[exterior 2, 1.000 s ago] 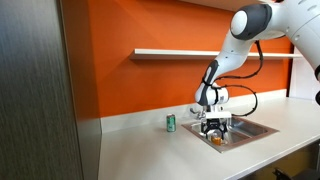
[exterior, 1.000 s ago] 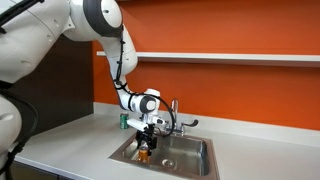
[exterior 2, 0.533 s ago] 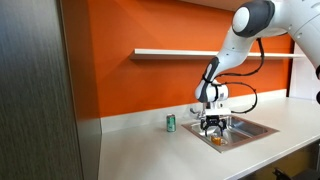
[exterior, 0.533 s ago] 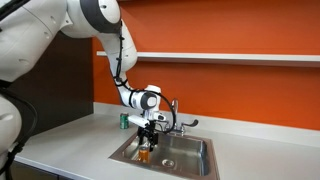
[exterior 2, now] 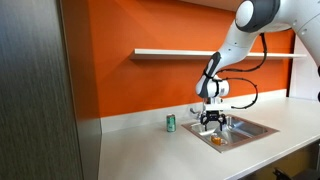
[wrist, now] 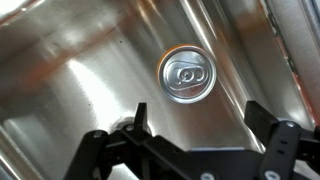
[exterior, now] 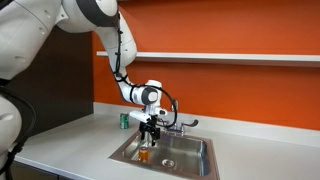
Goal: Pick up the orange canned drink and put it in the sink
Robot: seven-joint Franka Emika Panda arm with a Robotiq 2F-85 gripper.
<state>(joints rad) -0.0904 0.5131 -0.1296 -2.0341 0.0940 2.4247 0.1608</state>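
Since a second ago the gripper (exterior: 151,129) has lifted away from the orange canned drink (exterior: 145,154), which it then enclosed low in the basin; now it hangs above the can with clear space between them, and the can has stayed where it was put. The orange canned drink stands upright on the floor of the sink (exterior: 188,153), toward the end of the basin nearest the green can (exterior: 124,120), which sits on the counter (exterior: 60,150) outside the rim. In the wrist view the orange canned drink (wrist: 186,76) is seen straight from above, its silvery lid and pull tab facing the camera, with the brushed steel of the sink (wrist: 80,70) all round it. The gripper (wrist: 197,112) is spread wide and holds nothing: its two dark fingers (wrist: 140,116) reach in from the lower edge of that view, one on each side and below the can, neither touching it. In both exterior views the arm bends down from above over the basin, and the gripper (exterior 2: 212,121) points downward over the orange canned drink (exterior 2: 217,139), which shows as a small orange spot inside the sink (exterior 2: 252,128). A chrome faucet (exterior: 176,117) stands at the back rim just beside the wrist. The green can (exterior 2: 171,123) rests on the counter (exterior 2: 150,150) close beside the basin, under a shelf (exterior 2: 170,52) on the orange wall (exterior 2: 140,85)
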